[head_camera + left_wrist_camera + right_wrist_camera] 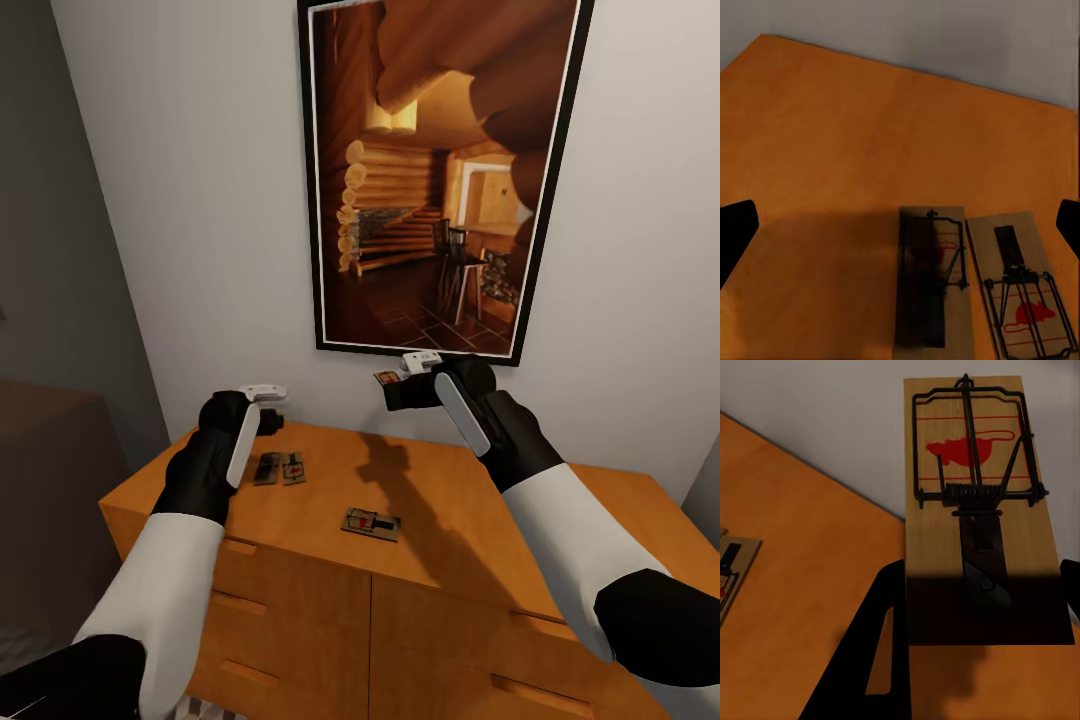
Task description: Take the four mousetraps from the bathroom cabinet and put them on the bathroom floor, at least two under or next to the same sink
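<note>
Right gripper (982,607) clamps a flat wooden mousetrap (975,495) (wire spring); left gripper (900,225) gapes empty.

A home: framed log-cabin picture (435,170) above a wooden cabinet (420,560).

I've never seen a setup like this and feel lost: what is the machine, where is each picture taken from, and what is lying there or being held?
It is a simulated two-armed robot with white and black arms. The large picture comes from a camera on its head, looking down over both arms at an orange-brown wooden cabinet under a framed cabin picture. The other two come from cameras near each gripper. On the cabinet top lie three small flat wooden mousetraps with wire parts: a pair side by side below the left gripper, which is open, and one alone nearer the front edge. The right gripper holds a fourth mousetrap raised above the cabinet.
</note>
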Controlling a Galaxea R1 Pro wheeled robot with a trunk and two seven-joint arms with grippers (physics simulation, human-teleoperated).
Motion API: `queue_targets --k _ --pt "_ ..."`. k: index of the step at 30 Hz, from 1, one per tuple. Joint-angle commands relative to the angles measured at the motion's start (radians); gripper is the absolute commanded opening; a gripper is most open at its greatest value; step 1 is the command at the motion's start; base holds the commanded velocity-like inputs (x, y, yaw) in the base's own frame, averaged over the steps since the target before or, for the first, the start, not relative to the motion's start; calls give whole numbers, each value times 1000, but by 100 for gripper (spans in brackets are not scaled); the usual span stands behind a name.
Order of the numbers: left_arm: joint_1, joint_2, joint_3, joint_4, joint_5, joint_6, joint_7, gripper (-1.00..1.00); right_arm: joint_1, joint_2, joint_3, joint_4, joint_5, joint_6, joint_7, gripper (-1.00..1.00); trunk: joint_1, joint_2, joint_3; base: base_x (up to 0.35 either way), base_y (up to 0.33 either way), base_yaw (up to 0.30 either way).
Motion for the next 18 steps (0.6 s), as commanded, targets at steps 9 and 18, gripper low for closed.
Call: queue_targets --k 9,18 --pt "-1 -1 -1 12 10 4 2 100 -1 0 1 1 0 4 0 -100 0 -1 -1 0 0 0" --pt "-1 -6 -2 35 12 3 1 100 -1 0 1 2 0 4 0 -100 0 -1 -1 0 0 0"
